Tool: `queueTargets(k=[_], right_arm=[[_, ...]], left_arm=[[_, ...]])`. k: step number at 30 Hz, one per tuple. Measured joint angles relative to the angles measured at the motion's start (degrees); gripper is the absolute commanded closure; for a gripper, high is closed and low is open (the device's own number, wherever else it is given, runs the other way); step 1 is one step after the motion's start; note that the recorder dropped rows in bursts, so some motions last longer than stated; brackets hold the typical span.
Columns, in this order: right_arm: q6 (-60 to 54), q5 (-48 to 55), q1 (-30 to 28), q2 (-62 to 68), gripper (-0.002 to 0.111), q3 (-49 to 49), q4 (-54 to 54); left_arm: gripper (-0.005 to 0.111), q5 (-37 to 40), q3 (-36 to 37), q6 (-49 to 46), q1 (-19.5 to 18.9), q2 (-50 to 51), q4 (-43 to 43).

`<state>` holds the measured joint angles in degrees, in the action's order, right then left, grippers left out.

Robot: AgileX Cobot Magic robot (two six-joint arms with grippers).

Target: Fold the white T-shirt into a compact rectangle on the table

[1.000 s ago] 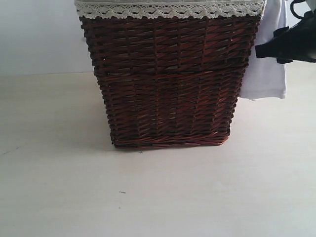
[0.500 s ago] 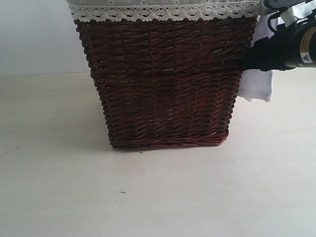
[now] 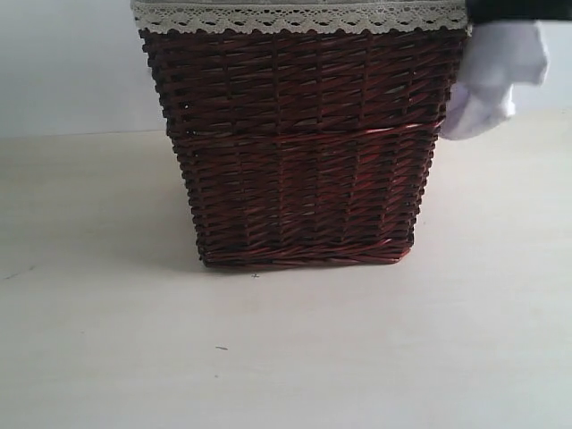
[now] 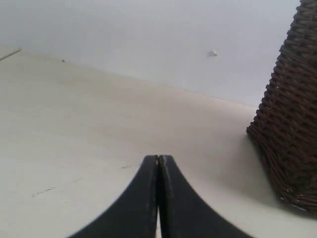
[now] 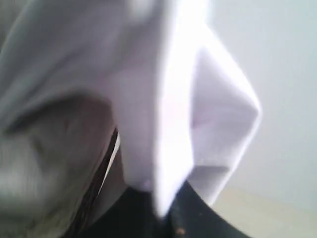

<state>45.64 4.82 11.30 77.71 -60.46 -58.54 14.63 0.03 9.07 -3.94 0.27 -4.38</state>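
Note:
A bunched part of the white T-shirt (image 3: 493, 76) hangs off the basket's upper right corner in the exterior view, clear of the table (image 3: 286, 357). It fills the right wrist view as folded white cloth (image 5: 173, 99). My right gripper (image 5: 166, 215) is shut on that cloth, which is pinched between the dark fingers; a dark strip of the right arm (image 3: 518, 9) shows at the exterior view's top right edge. In its own wrist view my left gripper (image 4: 158, 159) is shut with nothing in it, well above the bare table (image 4: 74, 124) and away from the basket's base.
A tall dark brown wicker basket (image 3: 299, 152) with a lace-trimmed liner (image 3: 299, 16) stands mid-table; its lower corner (image 4: 292, 124) is well away from my left gripper. A pale wall rises behind the table.
My right gripper has closed on the shirt and risen toward the frame's top. The hanging cloth has been pulled up and bunched, no longer draping down the basket's side. The left gripper stays shut.

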Motion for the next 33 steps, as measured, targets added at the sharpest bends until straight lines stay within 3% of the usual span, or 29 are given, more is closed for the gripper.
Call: queueTargets(k=[16,21,26,33], right_arm=[[-0.11,5.73,0.0,-5.18,0.108,-35.62,0.12],[0.42,5.85,0.0,-6.15,0.108,-45.62,5.74],[-3.62,6.79,0.0,-9.23,0.108,-48.97,13.96],[-17.96,9.8,0.0,-12.68,0.108,-49.78,29.28]], left_arm=[[0.107,0.0,0.0,0.0,0.0,0.0,0.0],[0.107,0.0,0.0,0.0,0.0,0.0,0.0],[0.107,0.0,0.0,0.0,0.0,0.0,0.0],[0.107,0.0,0.0,0.0,0.0,0.0,0.0]])
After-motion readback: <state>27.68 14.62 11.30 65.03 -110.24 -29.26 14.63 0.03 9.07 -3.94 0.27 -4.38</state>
